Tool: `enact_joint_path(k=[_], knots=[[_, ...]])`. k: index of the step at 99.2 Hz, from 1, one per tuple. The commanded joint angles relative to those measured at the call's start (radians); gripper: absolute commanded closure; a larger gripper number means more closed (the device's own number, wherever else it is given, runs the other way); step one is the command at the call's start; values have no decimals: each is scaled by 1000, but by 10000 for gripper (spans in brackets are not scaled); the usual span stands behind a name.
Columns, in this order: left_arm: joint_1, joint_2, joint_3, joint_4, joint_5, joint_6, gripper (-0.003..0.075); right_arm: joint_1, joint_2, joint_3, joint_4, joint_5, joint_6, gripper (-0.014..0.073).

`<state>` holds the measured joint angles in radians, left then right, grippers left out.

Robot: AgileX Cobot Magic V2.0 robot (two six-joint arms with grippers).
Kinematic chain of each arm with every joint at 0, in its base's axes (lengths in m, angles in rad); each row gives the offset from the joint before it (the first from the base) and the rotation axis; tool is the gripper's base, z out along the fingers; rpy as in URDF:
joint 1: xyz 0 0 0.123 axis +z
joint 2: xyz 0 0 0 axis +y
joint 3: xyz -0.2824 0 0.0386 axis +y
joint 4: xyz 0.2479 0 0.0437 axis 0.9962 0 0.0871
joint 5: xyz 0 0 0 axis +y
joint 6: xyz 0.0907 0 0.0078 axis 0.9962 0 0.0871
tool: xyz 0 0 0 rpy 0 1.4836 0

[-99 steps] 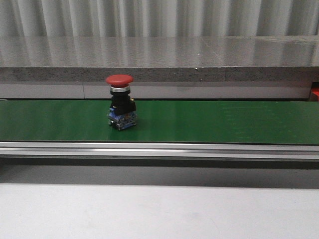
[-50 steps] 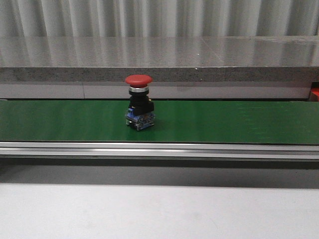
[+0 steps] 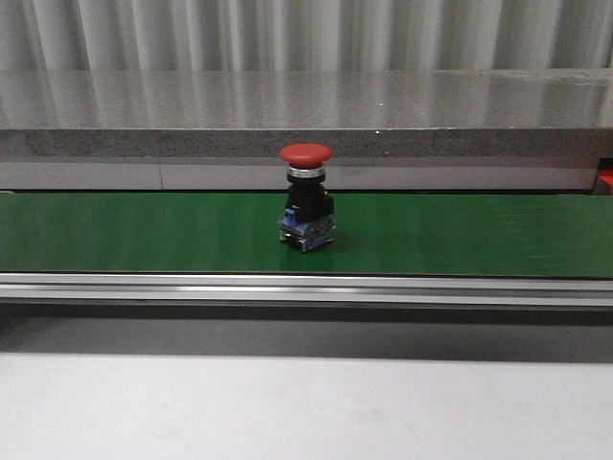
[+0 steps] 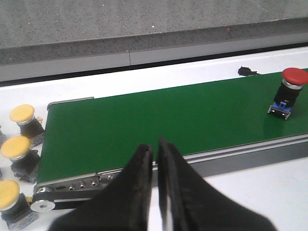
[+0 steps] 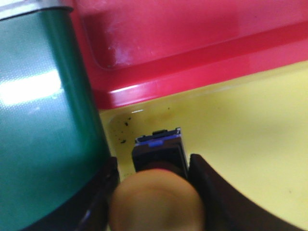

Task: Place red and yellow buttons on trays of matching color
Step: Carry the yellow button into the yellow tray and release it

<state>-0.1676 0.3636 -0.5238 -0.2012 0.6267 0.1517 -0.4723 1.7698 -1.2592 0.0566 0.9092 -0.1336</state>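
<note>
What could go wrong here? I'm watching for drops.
1. The right gripper holds the yellow button over the yellow tray's corner, beside the red tray; released, it might hit the rim.
2. The red button stands alone on the belt, far from the shut left gripper; it may go unpicked.

Factory line: green conveyor belt (image 3: 460, 235)
</note>
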Motion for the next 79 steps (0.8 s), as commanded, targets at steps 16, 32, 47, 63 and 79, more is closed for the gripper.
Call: enact_joint_path(k=[16, 32, 47, 63, 79], knots=[[-7, 6, -24, -16, -74, -1, 726, -7, 3, -27, -7, -28, -14, 373], [-7, 6, -24, -16, -74, -1, 726, -7, 6, -27, -7, -29, -13, 335], [-7, 6, -24, -16, -74, -1, 726, -7, 4, -27, -7, -28, -13, 197], [-7, 8, -24, -16, -74, -1, 726, -7, -1, -28, -7, -31, -13, 135], [-7, 8, -24, -16, -74, -1, 726, -7, -23, -28, -7, -33, -13, 134]])
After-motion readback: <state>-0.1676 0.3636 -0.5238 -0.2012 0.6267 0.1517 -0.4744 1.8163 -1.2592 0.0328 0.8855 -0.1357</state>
